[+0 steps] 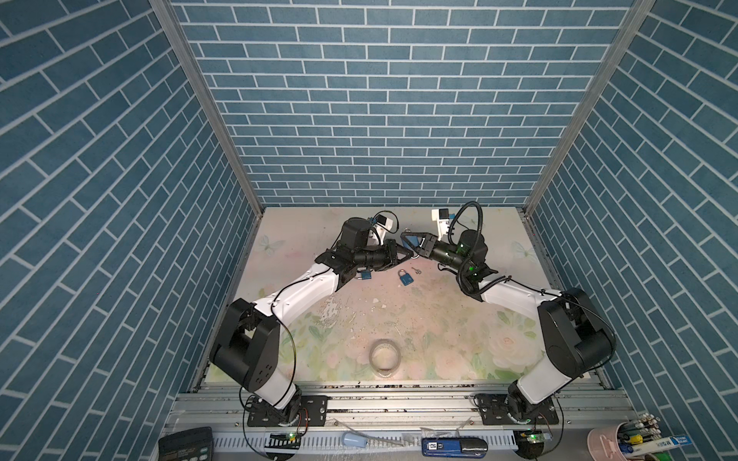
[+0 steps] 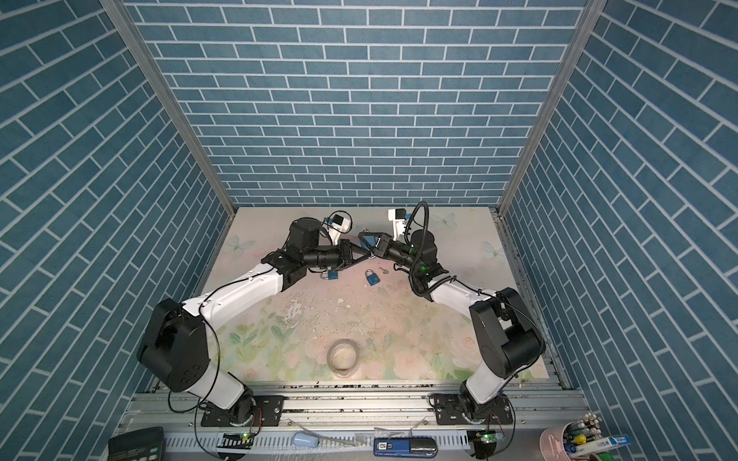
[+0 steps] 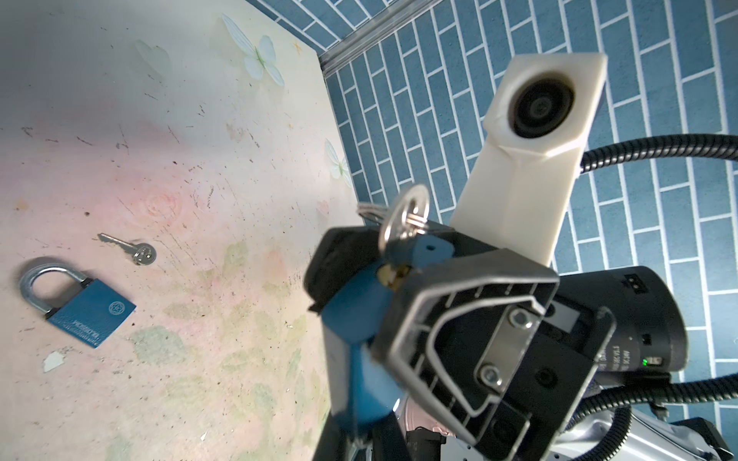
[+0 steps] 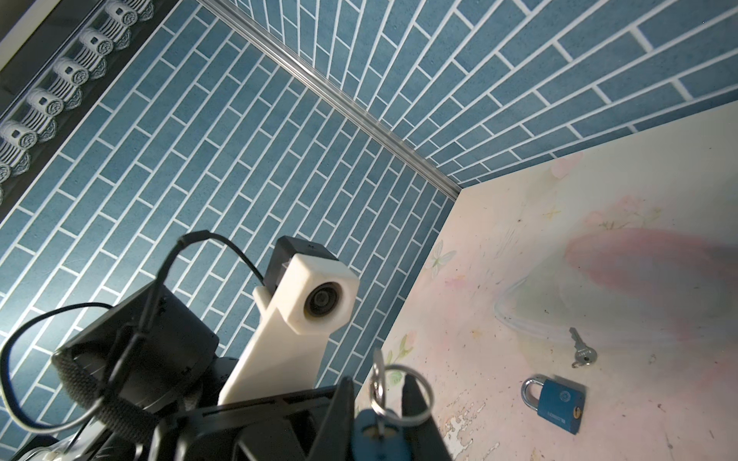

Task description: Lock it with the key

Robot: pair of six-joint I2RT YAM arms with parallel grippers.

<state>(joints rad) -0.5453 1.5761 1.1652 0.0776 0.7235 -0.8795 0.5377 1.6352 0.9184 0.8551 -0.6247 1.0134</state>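
Blue padlock (image 1: pixel 413 242) is pinched by the right hand (image 2: pixel 367 243), its inserted silver key (image 3: pixel 395 229) projecting away from the left hand (image 1: pixel 407 254), pressed together just beside.

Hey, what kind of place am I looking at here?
Most likely a robot test booth, not a real room: brick-print walls on aluminium posts, a left arm and right arm bolted to a metal rail, and a padlock lying on a scuffed floral tabletop.
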